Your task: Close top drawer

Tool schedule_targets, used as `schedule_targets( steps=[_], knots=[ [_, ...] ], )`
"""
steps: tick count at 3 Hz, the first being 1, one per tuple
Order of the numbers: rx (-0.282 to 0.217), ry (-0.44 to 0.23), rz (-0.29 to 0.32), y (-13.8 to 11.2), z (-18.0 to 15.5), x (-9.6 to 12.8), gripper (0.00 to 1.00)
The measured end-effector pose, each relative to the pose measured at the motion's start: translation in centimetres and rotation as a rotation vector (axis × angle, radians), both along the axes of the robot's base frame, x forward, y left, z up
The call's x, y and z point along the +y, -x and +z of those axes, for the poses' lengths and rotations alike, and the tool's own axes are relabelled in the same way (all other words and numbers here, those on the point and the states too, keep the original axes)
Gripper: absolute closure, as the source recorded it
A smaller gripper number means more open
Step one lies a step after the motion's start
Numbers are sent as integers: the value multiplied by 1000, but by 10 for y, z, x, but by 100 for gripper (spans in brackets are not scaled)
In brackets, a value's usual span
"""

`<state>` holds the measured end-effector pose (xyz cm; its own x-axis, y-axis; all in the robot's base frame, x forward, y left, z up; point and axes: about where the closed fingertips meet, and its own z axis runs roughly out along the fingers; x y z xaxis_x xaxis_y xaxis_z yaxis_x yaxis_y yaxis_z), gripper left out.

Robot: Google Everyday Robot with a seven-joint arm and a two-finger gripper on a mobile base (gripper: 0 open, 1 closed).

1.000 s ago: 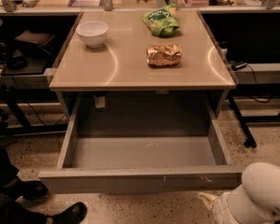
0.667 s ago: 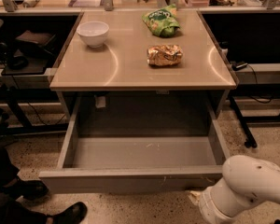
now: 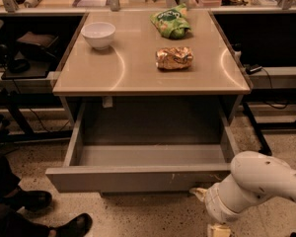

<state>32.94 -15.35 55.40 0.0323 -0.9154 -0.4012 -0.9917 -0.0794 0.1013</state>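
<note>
The top drawer (image 3: 138,177) is a wide, shallow grey metal drawer under the tan table (image 3: 138,68). It is pulled far out and looks empty inside. Its flat front faces me, with small pale scratch marks right of centre. My white arm (image 3: 266,179) comes in from the lower right. My gripper (image 3: 209,210) is at its end, low near the floor, just below and in front of the right end of the drawer front. I cannot tell whether it touches the front.
On the table top are a white bowl (image 3: 98,34), a green bag (image 3: 171,22) and a crumpled gold packet (image 3: 173,58). A person's dark shoes (image 3: 34,201) are on the floor at the lower left. Black table legs and cables stand at both sides.
My arm has moved left and up from the lower right corner, and its end is now closer to the right end of the drawer front. The drawer has moved in a little.
</note>
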Motion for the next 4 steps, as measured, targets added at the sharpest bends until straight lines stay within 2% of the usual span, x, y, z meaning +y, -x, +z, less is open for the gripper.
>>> schedule_targets(
  steps=[1, 2, 3, 4],
  knots=[
    [-105, -41, -114, -44, 38, -5, 0],
    [-199, -102, -193, -86, 79, 5, 0],
    [-199, -102, -194, -86, 79, 5, 0],
    [-234, -82, -210, -111, 80, 7, 0]
  ],
)
